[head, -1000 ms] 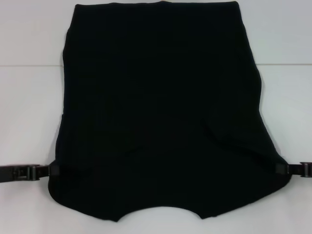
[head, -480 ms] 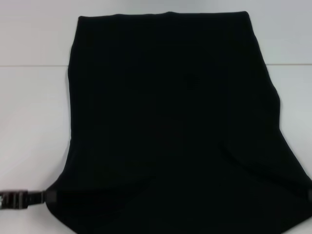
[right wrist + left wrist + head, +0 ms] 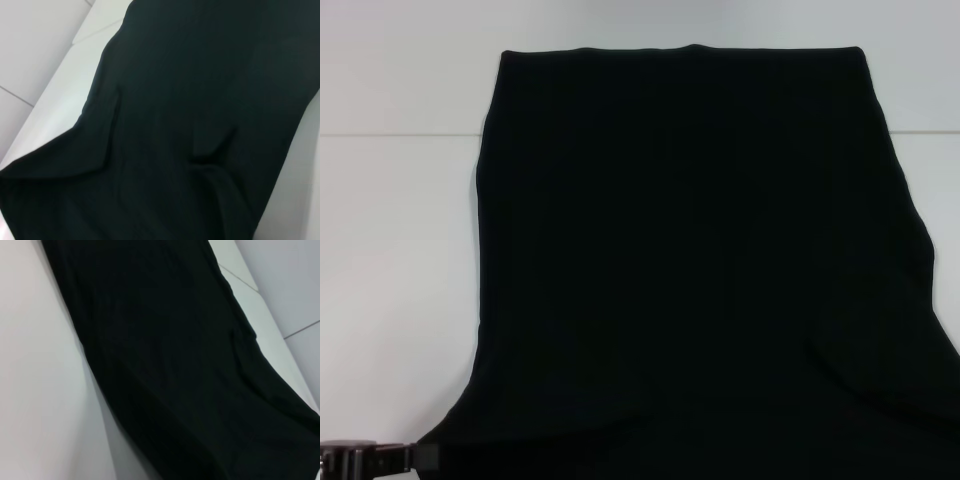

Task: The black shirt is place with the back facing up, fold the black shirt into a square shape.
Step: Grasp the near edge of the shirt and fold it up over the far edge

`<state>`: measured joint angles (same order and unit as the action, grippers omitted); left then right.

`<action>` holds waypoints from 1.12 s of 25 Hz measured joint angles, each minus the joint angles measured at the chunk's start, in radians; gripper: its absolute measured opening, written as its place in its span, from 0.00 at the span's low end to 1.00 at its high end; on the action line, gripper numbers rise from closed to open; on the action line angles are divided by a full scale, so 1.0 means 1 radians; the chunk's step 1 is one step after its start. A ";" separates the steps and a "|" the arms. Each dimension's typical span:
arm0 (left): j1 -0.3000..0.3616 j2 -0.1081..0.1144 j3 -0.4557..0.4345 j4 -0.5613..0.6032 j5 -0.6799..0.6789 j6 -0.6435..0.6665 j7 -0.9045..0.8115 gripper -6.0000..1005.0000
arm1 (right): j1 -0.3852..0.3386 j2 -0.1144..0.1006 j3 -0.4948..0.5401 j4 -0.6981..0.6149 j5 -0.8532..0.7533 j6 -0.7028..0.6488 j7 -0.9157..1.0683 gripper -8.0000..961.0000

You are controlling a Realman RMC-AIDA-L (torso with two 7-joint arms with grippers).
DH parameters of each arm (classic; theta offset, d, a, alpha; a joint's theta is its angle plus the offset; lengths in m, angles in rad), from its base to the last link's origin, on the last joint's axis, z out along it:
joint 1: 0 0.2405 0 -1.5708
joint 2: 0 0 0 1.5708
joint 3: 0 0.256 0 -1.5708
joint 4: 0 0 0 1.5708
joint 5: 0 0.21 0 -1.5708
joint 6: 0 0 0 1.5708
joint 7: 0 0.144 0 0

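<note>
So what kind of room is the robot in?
Probably a lab or test room. All that shows is a plain white table, a bare pale wall behind it, and the black shirt held near the left gripper.

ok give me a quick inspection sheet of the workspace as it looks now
surface: white table, bare where it shows beside the shirt
job's things: black shirt spread out, filling most of the head view, its near end running off the bottom edge; soft creases show in both wrist views; no lettering visible
clutter: nothing seen
grippers: left claw at the shirt's near left corner, at the cloth's edge; right claw not in view
cables: nothing seen
surroundings: pale wall behind the table
</note>
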<state>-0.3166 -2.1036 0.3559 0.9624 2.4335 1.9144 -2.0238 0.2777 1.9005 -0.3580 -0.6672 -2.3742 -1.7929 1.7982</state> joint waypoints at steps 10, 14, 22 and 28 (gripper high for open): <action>-0.123 0.030 -0.007 -0.082 -0.023 -0.036 -0.001 0.03 | 0.060 -0.002 0.047 -0.007 0.004 -0.006 -0.002 0.05; -0.229 0.072 -0.008 -0.174 -0.026 -0.116 0.002 0.03 | 0.144 0.005 0.131 0.000 0.007 0.022 -0.001 0.05; -0.411 0.140 -0.006 -0.314 -0.032 -0.401 0.022 0.03 | 0.274 0.011 0.174 0.043 0.034 0.179 0.014 0.05; -0.479 0.142 -0.001 -0.337 -0.033 -0.600 0.023 0.03 | 0.379 0.015 0.167 0.145 0.065 0.434 0.019 0.05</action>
<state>-0.7957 -1.9621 0.3553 0.6249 2.4001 1.3149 -2.0008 0.6569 1.9152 -0.1910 -0.5219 -2.3087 -1.3584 1.8176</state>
